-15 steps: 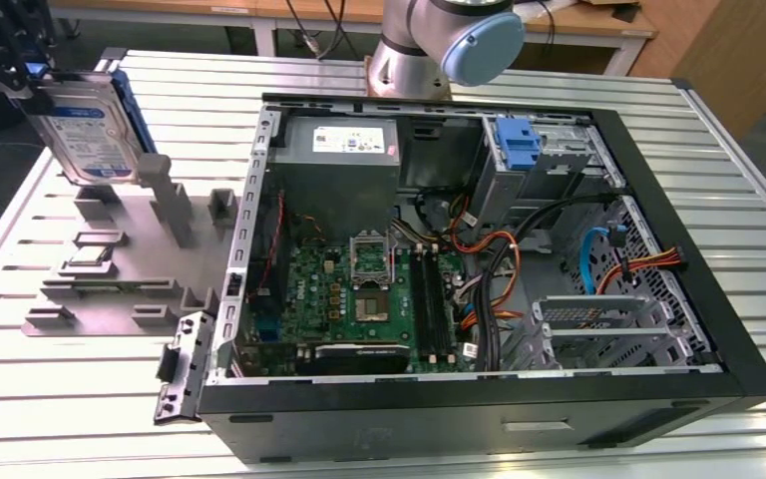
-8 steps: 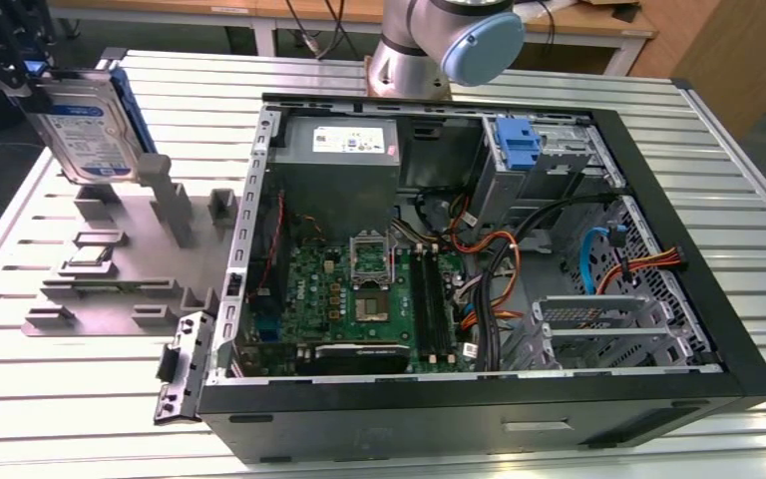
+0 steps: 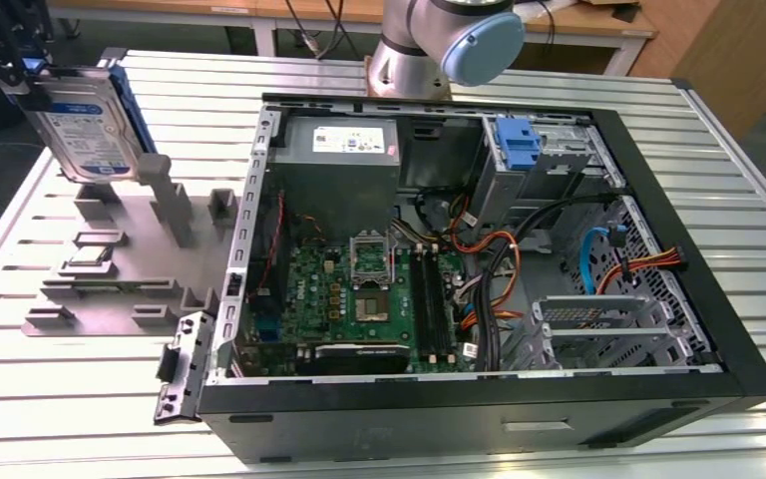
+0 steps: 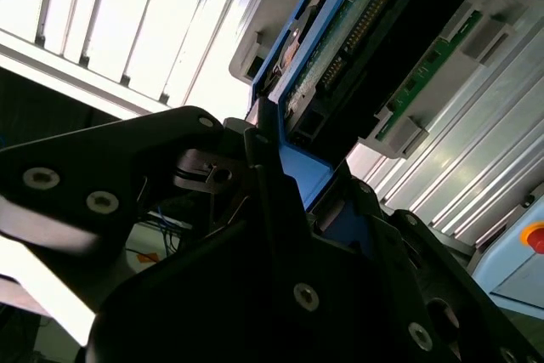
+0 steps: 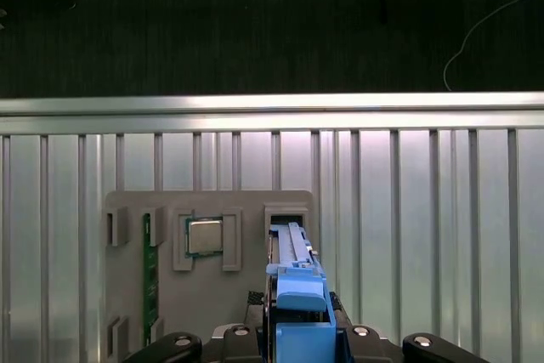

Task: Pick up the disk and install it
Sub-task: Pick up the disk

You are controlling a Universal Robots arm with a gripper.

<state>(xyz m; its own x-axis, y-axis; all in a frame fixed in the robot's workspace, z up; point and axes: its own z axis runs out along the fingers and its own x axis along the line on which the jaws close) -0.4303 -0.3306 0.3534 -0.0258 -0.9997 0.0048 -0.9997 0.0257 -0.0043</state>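
Gripper (image 5: 297, 337) is clamped on the disk (image 3: 84, 125), which hangs upright under it; grey parts tray (image 3: 144, 261) sits just below, open PC case (image 3: 463, 404) off beside.

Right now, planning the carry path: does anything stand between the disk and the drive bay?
Yes. The disk is at the exterior view's left, by the grey holder. Between it and the drive bay stand the case's side wall and the power supply box.

Disk (image 3: 84, 130) — silver drive, white-blue label, blue carrier — upright on edge, in air above grey fixture (image 3: 117, 289).
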